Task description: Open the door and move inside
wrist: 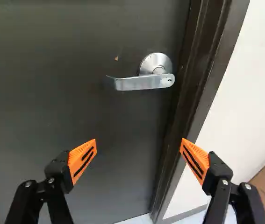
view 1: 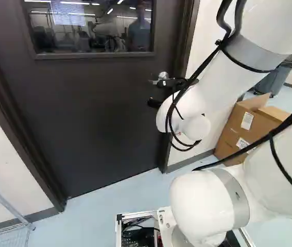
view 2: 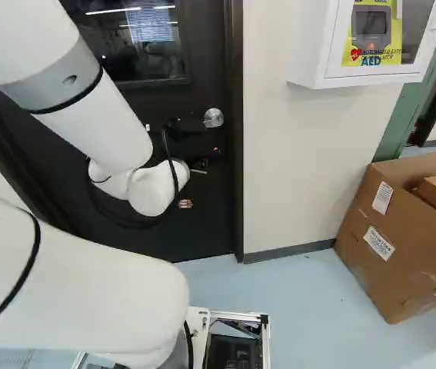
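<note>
Dark and shut, the windowed door (view 1: 94,118) was cut off at its top; in the right base view, the lever of its silver metal handle (wrist: 141,83) was hard to make out. The handle sat near the door's right edge, long axis nearly level, free end pointing left. The orange-padded black fingers (wrist: 82,161) stood wide apart. Right of the door were a white wall cabinet (view 2: 306,65) and an open brown cardboard box (view 2: 394,238).

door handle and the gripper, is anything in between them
Nothing shows between them: in the wrist view, the stretch from the gripper, its jaws wide open, to the handle is bare, with only the dark door behind it.
</note>
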Motion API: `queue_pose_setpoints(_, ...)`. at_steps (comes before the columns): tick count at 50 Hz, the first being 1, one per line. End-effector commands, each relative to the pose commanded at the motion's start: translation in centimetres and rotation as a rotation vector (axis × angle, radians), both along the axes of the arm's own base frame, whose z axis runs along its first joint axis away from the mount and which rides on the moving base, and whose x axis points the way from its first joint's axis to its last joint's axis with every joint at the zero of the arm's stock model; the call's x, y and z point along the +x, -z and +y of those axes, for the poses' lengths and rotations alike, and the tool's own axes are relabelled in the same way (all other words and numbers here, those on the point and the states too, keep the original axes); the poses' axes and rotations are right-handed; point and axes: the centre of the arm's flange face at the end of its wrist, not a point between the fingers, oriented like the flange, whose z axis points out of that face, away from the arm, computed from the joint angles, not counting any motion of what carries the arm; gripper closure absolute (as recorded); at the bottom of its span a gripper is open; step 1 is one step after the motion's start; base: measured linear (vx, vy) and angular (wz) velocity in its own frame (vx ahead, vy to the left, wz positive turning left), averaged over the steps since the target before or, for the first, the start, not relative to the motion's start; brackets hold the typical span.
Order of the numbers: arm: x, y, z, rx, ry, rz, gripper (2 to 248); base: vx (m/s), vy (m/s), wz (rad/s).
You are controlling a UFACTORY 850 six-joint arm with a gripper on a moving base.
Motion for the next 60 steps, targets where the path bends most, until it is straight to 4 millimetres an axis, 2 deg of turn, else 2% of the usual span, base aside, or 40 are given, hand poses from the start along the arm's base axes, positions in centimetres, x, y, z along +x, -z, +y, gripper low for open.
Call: queue_pose_setpoints(60, 5.1, -6.4, 1.4, -0.109, -0.166, -0.133, 3, 0.000, 0.000, 0.000)
